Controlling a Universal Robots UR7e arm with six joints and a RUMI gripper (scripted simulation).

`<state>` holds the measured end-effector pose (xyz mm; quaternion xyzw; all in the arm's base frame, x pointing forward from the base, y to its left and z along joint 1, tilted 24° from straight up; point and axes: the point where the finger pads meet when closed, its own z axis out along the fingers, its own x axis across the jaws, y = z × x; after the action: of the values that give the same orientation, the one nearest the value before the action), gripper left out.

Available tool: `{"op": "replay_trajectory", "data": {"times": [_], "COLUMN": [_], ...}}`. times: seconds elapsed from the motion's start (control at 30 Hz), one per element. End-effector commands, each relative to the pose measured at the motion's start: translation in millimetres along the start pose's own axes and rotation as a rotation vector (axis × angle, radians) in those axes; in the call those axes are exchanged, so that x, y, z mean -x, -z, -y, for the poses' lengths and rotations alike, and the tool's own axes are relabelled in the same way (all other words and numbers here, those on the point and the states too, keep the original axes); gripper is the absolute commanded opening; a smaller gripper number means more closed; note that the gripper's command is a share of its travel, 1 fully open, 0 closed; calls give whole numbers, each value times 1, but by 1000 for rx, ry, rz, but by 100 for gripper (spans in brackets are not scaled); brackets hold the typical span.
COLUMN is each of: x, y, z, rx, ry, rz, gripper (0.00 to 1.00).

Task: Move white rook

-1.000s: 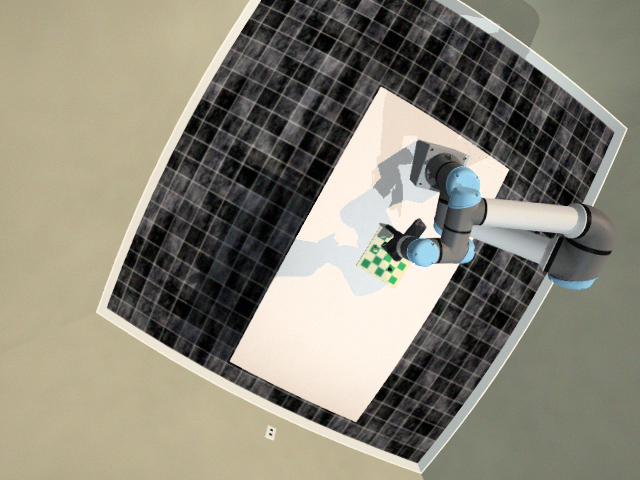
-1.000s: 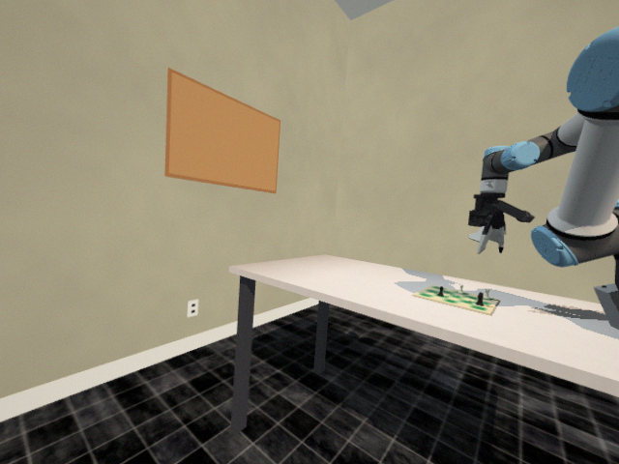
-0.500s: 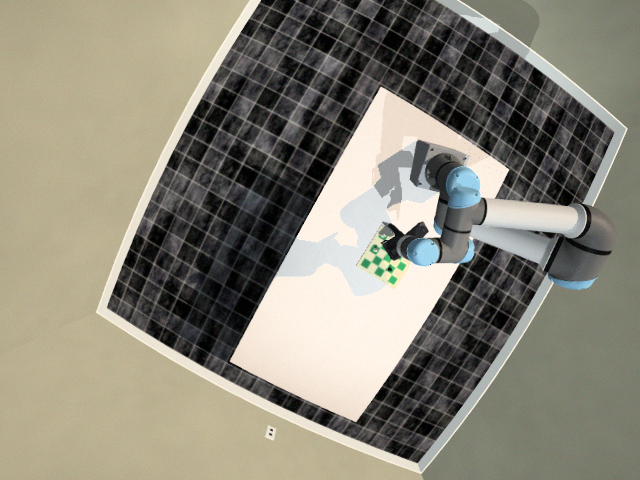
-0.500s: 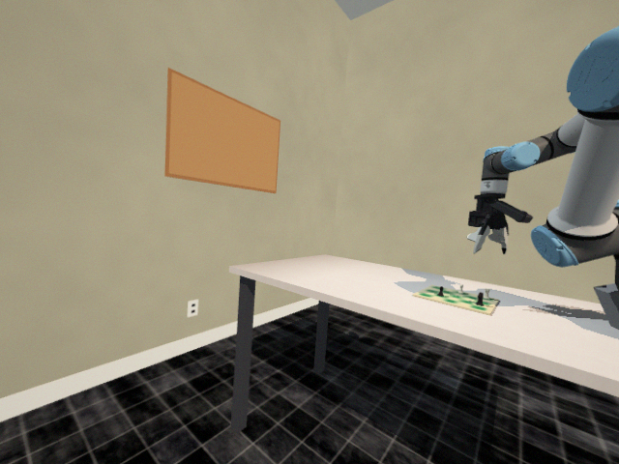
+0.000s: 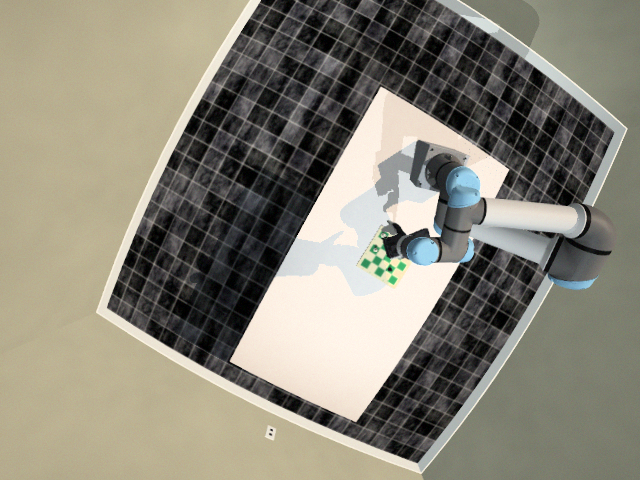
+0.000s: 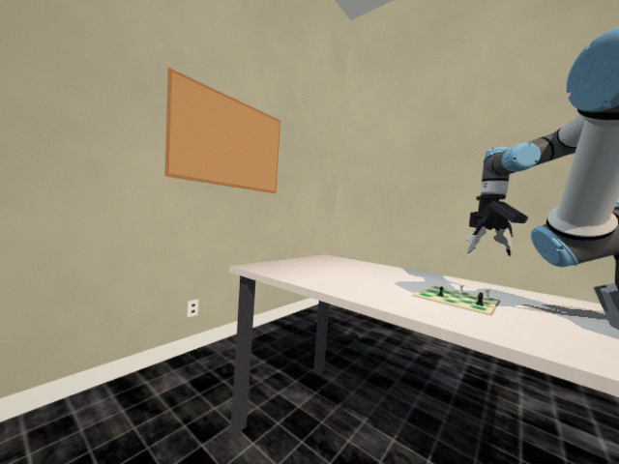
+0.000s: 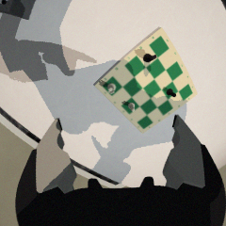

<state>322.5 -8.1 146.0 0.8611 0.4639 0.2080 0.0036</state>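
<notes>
A small green and cream chessboard [image 7: 148, 80] lies on the white table [image 5: 356, 268]; it also shows in the top and exterior views [image 5: 383, 256] [image 6: 456, 298]. Two pale pieces [image 7: 111, 87] [image 7: 131, 105] stand upright near the board's left edge in the wrist view. I cannot tell which of them is the white rook. Two black pieces [image 7: 150, 57] [image 7: 171, 93] stand upright on other squares. The edge letters are too small to read. My gripper [image 7: 117, 118] [image 6: 489, 246] [image 5: 392, 237] is open and empty. It hangs well above the board's near corner.
The arm's base mount [image 5: 426, 165] sits on the table beyond the board. The table's long edge runs close to the board on the arm's side. An orange panel [image 6: 221, 131] hangs on the wall, far from the board.
</notes>
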Motion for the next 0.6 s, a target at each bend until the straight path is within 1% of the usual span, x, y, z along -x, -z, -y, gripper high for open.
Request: {"op": "replay_trajectory", "data": {"times": [0.0,0.17,0.23,0.57], "x": [-3,-5,-5,-10], "y": [-1,-3,-3,-7], "z": [0,0,0,-1], "rx": [1,1,1,2], "ry": [-148,-297,-297,-639], "rz": [8,8,8,8], "gripper": [100,100,100,100]}}
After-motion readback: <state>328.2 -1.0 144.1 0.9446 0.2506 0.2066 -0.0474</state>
